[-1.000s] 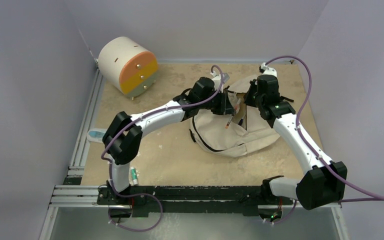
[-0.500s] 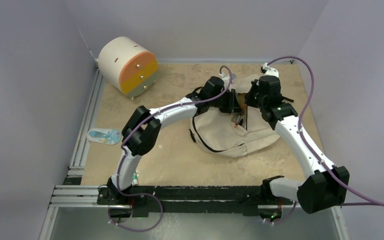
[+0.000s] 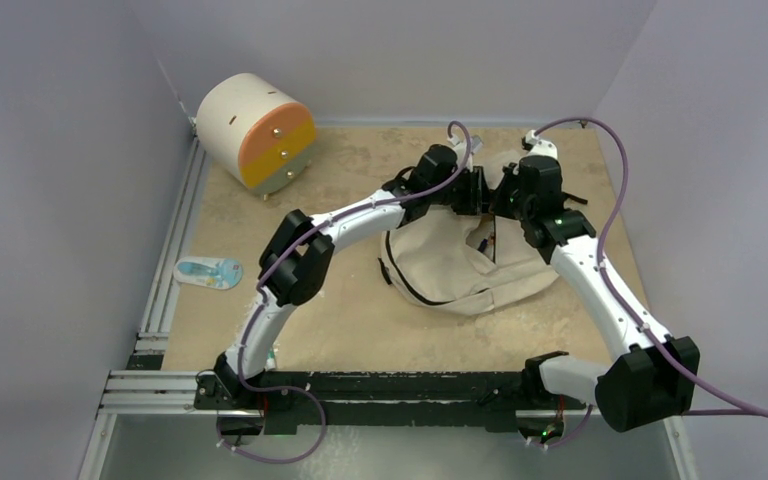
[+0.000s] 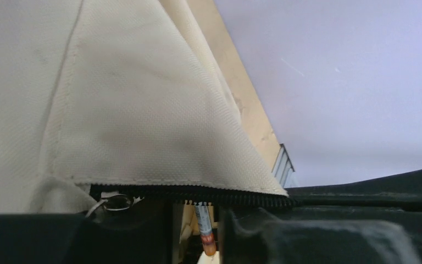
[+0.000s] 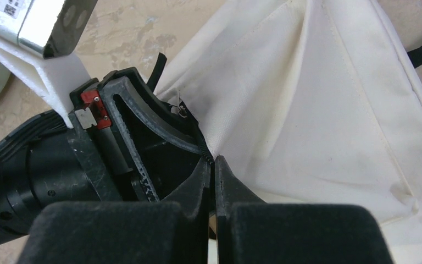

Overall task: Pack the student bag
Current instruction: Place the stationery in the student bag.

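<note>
The student bag (image 3: 450, 270) lies mid-counter (image 3: 360, 330), its zip edge pinched up by the closed right pincer (image 5: 213, 165), a pen (image 4: 205, 234) at its mouth by the left pincer (image 3: 480, 195), grip impossible to tell; a blue packet (image 3: 208, 272) lies unpacked

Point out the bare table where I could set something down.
Widest: the near strip between the student bag and the base rail, right of the left arm. Also the far patch between the drawer unit and bag. Left edge holds a blue packet. Crowded: the bag's mouth, where the right arm joins the left.
</note>
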